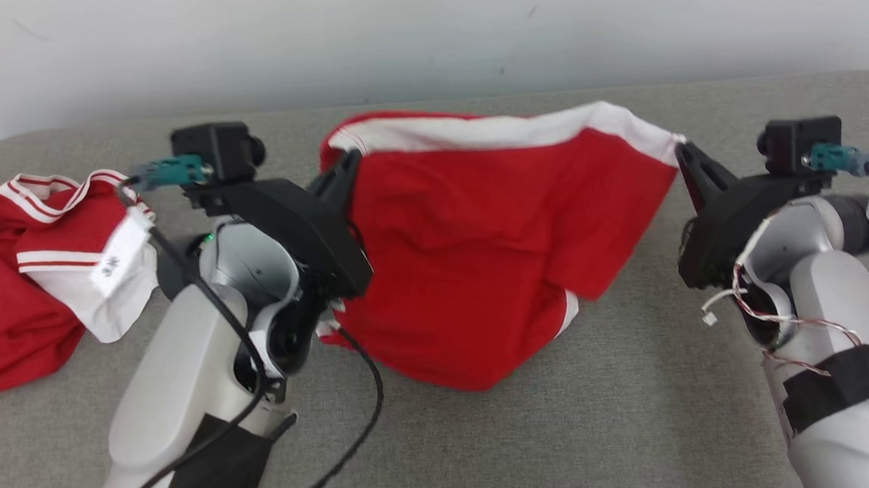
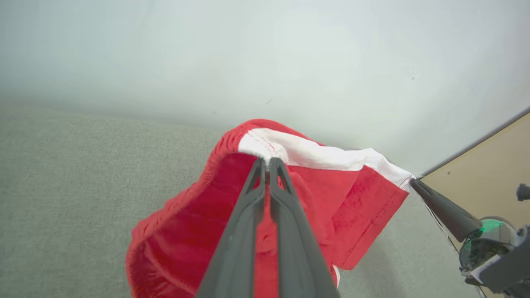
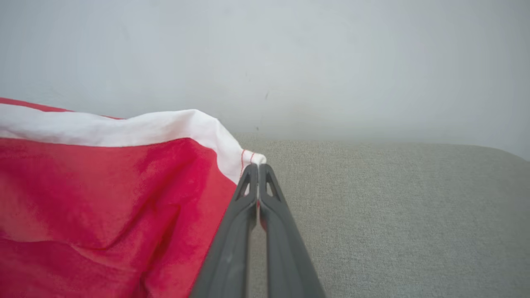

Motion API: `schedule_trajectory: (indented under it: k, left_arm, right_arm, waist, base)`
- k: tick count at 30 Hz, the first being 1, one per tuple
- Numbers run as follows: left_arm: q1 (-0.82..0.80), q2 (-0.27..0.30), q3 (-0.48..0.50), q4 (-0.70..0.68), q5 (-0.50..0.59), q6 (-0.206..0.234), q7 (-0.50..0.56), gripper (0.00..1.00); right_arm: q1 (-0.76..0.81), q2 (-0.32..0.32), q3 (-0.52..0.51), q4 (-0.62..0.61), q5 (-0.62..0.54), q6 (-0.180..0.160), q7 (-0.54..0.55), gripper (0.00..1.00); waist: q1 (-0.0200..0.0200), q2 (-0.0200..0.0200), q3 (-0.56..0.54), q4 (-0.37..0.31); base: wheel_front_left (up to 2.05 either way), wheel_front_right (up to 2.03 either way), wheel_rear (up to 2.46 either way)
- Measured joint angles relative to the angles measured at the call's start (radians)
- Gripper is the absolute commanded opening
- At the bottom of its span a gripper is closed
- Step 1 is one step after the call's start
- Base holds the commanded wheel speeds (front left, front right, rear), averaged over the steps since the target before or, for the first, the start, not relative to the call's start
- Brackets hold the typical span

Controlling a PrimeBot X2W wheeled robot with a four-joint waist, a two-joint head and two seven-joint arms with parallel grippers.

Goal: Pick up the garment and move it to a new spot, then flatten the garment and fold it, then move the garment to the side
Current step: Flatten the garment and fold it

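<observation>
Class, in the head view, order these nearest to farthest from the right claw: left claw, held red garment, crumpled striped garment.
1. Held red garment, pinched in the right claw.
2. Left claw, centre-left.
3. Crumpled striped garment, far left.

Red garment (image 1: 480,256) w/ white band, hanging stretched

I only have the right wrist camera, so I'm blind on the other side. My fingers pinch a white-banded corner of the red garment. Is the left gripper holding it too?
Observer: Yes, the left gripper is shut on the white band at the opposite corner of the red garment.
Operator: Is it hanging free?
Observer: Not fully; in the head view its lower fold looks to touch the grey padded surface.
Operator: Anything else nearby?
Observer: A second red-and-white garment lies crumpled at that surface's left end.
</observation>
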Motion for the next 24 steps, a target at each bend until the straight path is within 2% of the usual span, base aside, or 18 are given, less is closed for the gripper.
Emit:
schedule_trajectory:
  k: [5, 14, 19, 24]
  left_arm:
    - [-0.051, -0.004, 0.021, 0.032, -0.026, -0.023, -0.092, 0.0]
    - [-0.231, -0.008, 0.048, 0.126, -0.06, -0.049, -0.193, 0.0]
    - [-0.358, -0.009, 0.064, 0.187, -0.072, -0.07, -0.288, 0.0]
    - [-0.457, -0.008, 0.061, 0.261, -0.082, -0.11, -0.351, 0.0]
  right_arm:
    - [-0.068, -0.019, 0.065, -0.028, -0.008, 0.0, -0.052, 0.0]
    - [-0.285, -0.121, 0.163, 0.002, 0.047, 0.0, -0.117, 0.0]
    - [-0.43, -0.151, 0.195, 0.065, 0.061, 0.0, -0.208, 0.0]
    - [-0.569, -0.148, 0.254, 0.132, 0.034, 0.0, -0.331, 0.0]
  waist:
    - [0.0, 0.0, -0.002, -0.017]
    - [0.0, 0.0, 0.041, -0.03]
    - [0.0002, 0.0001, 0.091, -0.028]
    - [0.0002, 0.0001, 0.136, -0.037]
  base:
    - [0.0, 0.0, 0.0]
    - [0.0, 0.0, 0.0]
    - [0.0, 0.0, 0.0]
    - [0.0, 0.0, 0.0]
